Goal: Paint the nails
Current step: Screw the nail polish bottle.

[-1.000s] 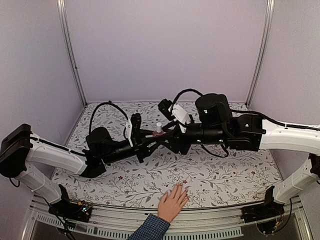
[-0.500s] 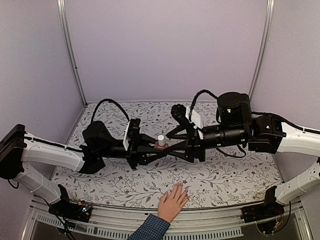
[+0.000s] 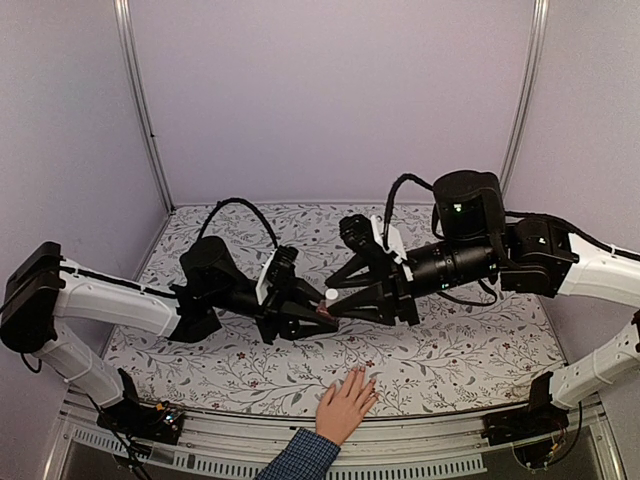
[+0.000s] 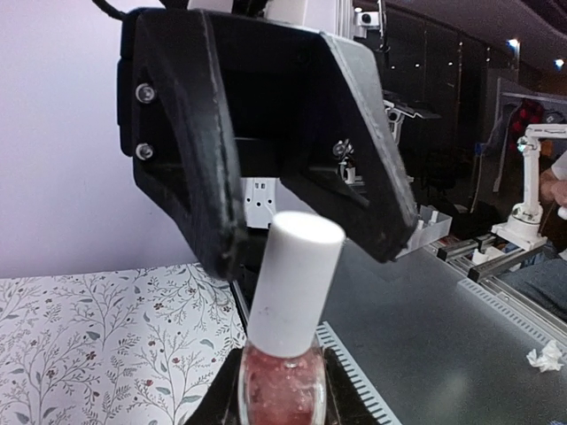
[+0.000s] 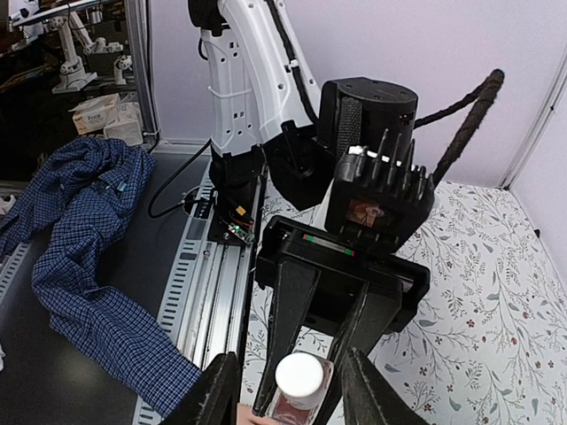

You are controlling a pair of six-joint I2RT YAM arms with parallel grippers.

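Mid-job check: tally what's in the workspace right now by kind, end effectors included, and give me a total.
nail polish bottle: 1
human hand: 1
end effectors: 2, the left end effector shut on the bottle, the right end effector open around its white cap
Total: 4

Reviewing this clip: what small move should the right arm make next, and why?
Probably close the right gripper on the white cap. It is open astride the cap without touching it, while the left gripper holds the small pink glass bottle by its body, so the cap looks ready to be gripped and unscrewed.
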